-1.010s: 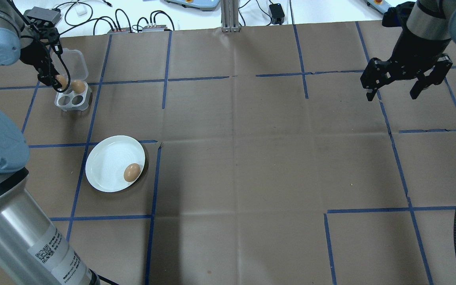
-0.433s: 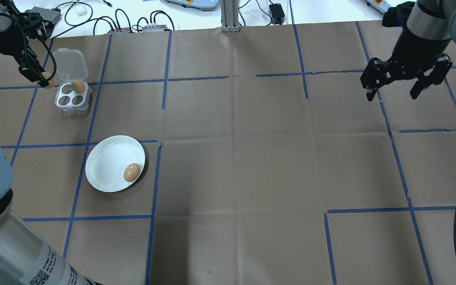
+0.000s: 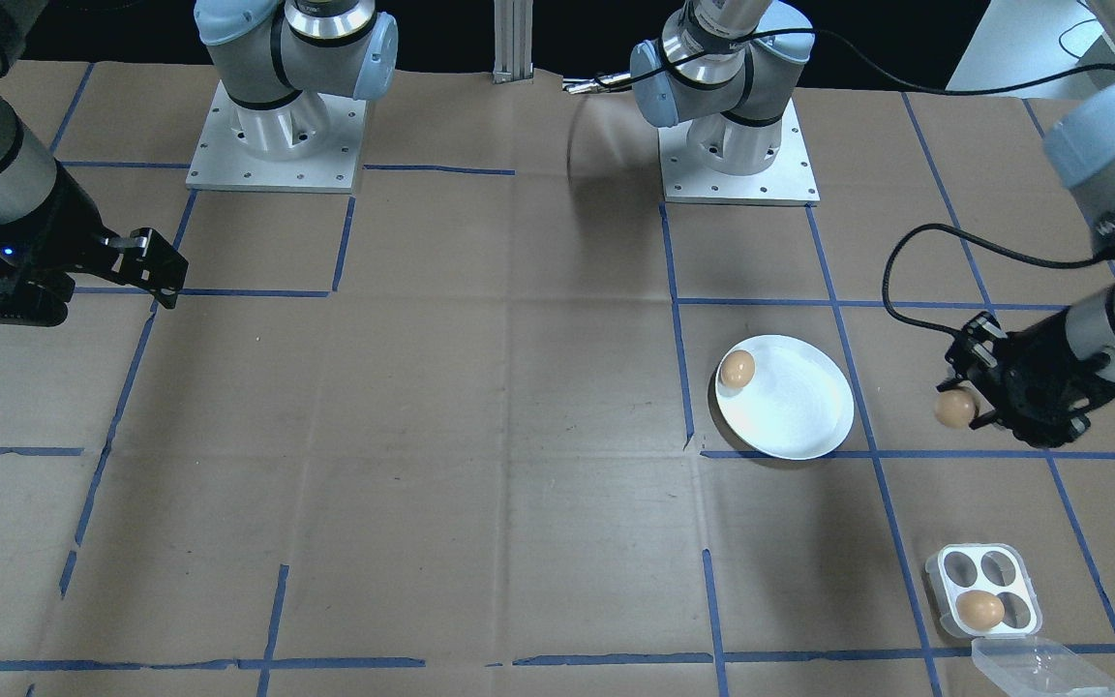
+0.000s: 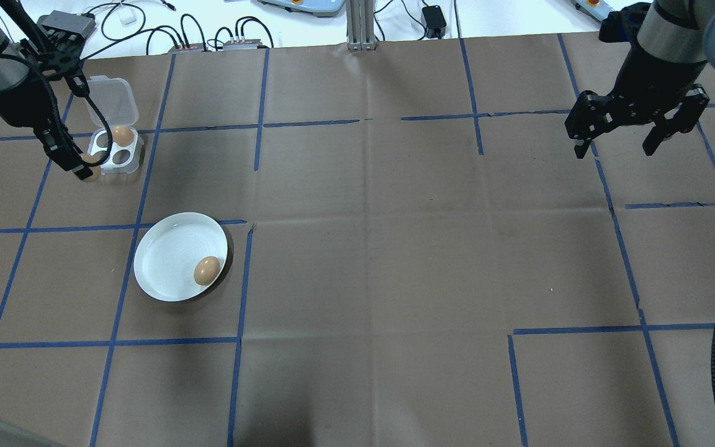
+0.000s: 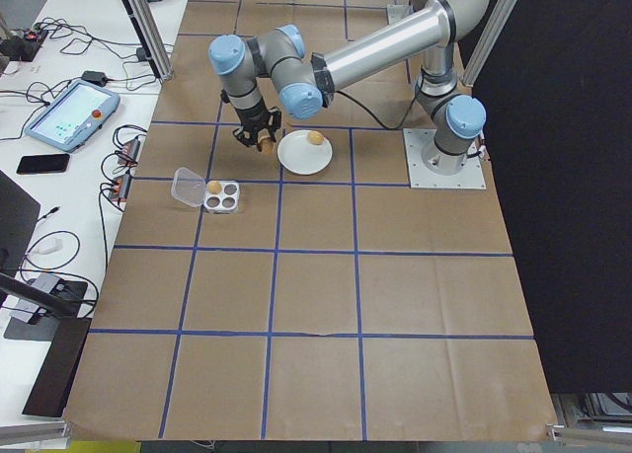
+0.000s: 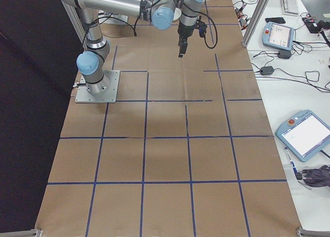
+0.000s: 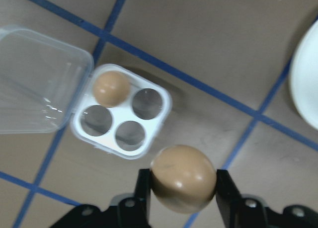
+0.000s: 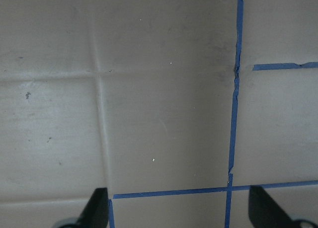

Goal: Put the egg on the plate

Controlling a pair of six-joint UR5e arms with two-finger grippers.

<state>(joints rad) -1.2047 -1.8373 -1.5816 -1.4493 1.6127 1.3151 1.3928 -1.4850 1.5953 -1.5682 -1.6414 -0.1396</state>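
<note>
The left gripper (image 4: 87,171) is clamped on a brown egg (image 7: 183,178), one finger (image 7: 143,190) pressed to each side of it, and holds it clear of the tabletop (image 4: 370,248), near the tabletop's left edge. In the front-facing view this held egg (image 3: 954,408) hangs between the tray (image 3: 984,590) and the plate (image 3: 795,411), apart from both.

The clear four-hole tray (image 4: 115,152) sits close to the far left corner of the tabletop, its hinged lid (image 4: 109,101) lying open on the far side. One tray egg (image 4: 123,134) rests in a hole next to the lid (image 7: 42,84); the other three holes show bare in the left wrist view.

The white plate (image 4: 165,261) lies nearer the robot than the tray, still in the left part of the tabletop, and overlaps a blue tape line (image 4: 242,279) at its far rim. A plate egg (image 4: 206,270) lies on it against the rim, on the side toward the tabletop's middle. In the front-facing view that same egg (image 3: 738,369) sits at the plate's edge facing the robot bases.

The right gripper (image 4: 637,136) hangs above the far right part of the tabletop, well apart from everything else, its jaws spread wide with nothing between them. The right wrist view shows only brown paper and tape between its fingertips (image 8: 97,208).
</note>
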